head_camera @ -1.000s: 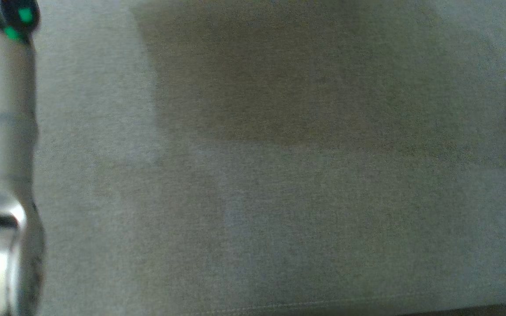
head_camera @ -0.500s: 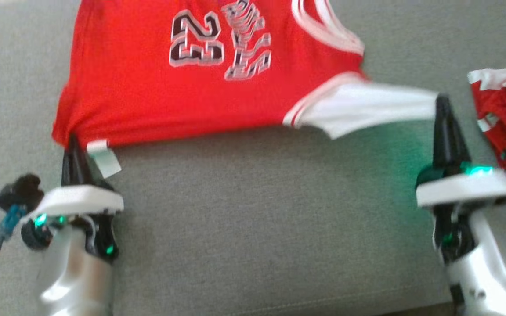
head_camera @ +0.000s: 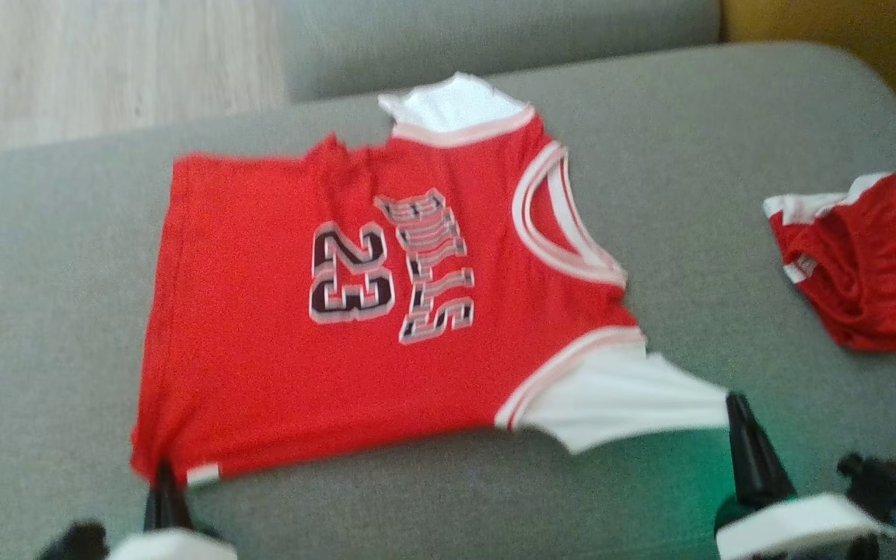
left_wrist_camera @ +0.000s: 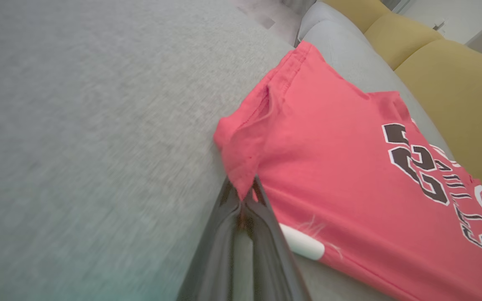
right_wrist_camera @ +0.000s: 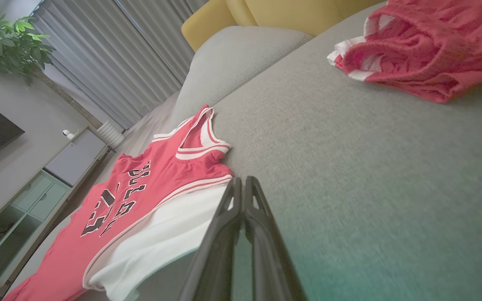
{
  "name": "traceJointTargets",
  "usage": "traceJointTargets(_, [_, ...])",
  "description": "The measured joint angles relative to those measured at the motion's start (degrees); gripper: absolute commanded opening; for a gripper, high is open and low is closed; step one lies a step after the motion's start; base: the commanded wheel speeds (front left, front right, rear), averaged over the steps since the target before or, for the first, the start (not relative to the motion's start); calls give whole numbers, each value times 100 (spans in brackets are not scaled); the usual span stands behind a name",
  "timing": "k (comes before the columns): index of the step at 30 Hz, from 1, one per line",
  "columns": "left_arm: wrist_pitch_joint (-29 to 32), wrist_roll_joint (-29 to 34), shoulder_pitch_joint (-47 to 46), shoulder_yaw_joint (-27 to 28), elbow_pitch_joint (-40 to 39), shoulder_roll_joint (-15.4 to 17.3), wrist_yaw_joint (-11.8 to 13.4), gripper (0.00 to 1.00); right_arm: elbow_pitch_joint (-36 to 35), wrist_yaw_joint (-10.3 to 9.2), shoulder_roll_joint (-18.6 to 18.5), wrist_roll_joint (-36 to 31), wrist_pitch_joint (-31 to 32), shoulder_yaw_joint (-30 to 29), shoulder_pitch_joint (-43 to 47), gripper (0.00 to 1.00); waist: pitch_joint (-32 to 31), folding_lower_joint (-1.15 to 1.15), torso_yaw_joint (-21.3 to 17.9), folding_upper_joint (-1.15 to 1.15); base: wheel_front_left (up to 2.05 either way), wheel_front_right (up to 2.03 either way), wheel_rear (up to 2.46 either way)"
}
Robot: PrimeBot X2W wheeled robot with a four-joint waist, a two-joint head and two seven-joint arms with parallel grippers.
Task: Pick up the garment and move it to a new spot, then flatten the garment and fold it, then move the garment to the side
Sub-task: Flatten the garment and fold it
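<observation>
A red jersey (head_camera: 261, 334) with "23" and white trim lies spread face up on the grey sofa cushion (head_camera: 728, 155). My left gripper (head_camera: 162, 470) is at the jersey's near left hem corner, shut on the red fabric. In the left wrist view the pinched corner bunches at my gripper (left_wrist_camera: 245, 190), beside a white label (left_wrist_camera: 303, 246). My right gripper (head_camera: 736, 404) is shut on the tip of the white sleeve (head_camera: 627, 397), which is pulled taut toward it. The right wrist view shows the gripper (right_wrist_camera: 241, 182) closed at the sleeve's edge (right_wrist_camera: 174, 234).
A second red and white garment (head_camera: 868, 257) lies crumpled on the cushion to the right. Yellow cushions (left_wrist_camera: 454, 83) stand beyond the grey seat. Wood floor (head_camera: 106, 62) shows past the sofa's far left edge. A plant (right_wrist_camera: 11, 46) and a cabinet (right_wrist_camera: 36, 192) stand in the room.
The head camera has swung, from bare cushion to the whole jersey. Both grippers now sit at the bottom edge, holding the same hem corner and sleeve tip as half a second ago.
</observation>
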Motion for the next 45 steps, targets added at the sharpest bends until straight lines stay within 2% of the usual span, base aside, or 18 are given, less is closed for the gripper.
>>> traceJointTargets(8, [8, -320, 1006, -396, -386, 11, 0, 0, 19, 0, -9, 171, 0, 53, 765, 0, -611, 0, 123, 0, 0, 0, 0])
traceJointTargets(16, [7, -471, 1077, -736, -701, 37, 1, 0, -234, 0, 35, 314, 0, -67, 751, 0, -598, 2, 387, 0, 0, 0, 0])
traceJointTargets(22, [7, -653, 660, -937, -744, 51, 5, 0, -158, 0, 130, 425, 0, -36, -19, 0, -430, 2, 475, 0, 0, 0, 0])
traceJointTargets(29, [7, -697, 75, -1229, -678, 54, 68, 0, 377, 0, 133, 433, -1, -41, -957, 0, -166, 3, 578, 0, 0, 0, 0])
traceJointTargets(41, [7, -771, -1048, -1650, -231, 51, 444, 0, 1361, -14, 131, 334, -1, 18, -2125, 0, 352, 3, 761, 0, 0, 0, 0])
traceJointTargets(42, [7, -771, -1048, -1650, -231, 51, 444, 7, 1361, -14, 131, 334, -1, 18, -2125, 0, 352, 3, 761, 0, 0, 0, 0])
traceJointTargets(43, [5, -772, -1094, -1672, -183, 47, 475, 20, 1414, -14, 132, 309, -1, 18, -2186, 0, 380, 3, 763, 0, 0, 0, 0])
traceJointTargets(45, [7, -797, -1185, -1690, -108, 47, 580, 29, 1534, -14, 137, 249, -1, 16, -2320, 0, 425, 3, 762, 0, 0, 0, 0])
